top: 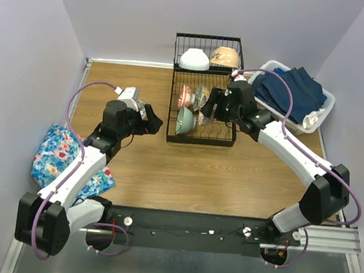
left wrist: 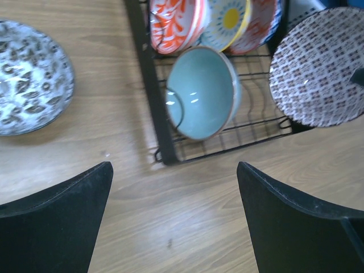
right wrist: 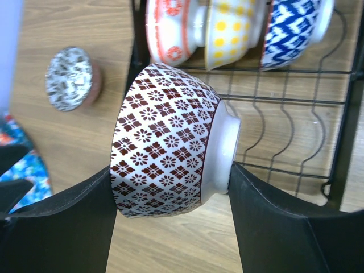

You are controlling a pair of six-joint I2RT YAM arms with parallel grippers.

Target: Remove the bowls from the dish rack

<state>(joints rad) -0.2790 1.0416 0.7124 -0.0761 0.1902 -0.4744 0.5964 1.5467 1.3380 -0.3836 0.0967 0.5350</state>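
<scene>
The black wire dish rack [top: 171, 109] stands at the back middle of the table. On its raised shelf sit a white bowl [top: 194, 59] and a beige bowl [top: 224, 56]. The lower tray holds a mint-green bowl [left wrist: 200, 94], a red-patterned bowl [right wrist: 170, 28], a yellow-dotted bowl [right wrist: 230, 28] and a blue-zigzag bowl [right wrist: 293, 28], all on edge. My right gripper [right wrist: 170, 168] is shut on a maroon-diamond bowl [right wrist: 165, 142], rim against one finger and foot against the other, over the rack's near part. My left gripper [left wrist: 173, 210] hangs open over bare wood left of the rack.
A grey-speckled bowl [left wrist: 31, 77] lies on the table left of the rack, close to my left gripper. A white basket of blue cloths [top: 292, 92] stands at the back right. A floral cloth [top: 54, 153] lies at the left edge.
</scene>
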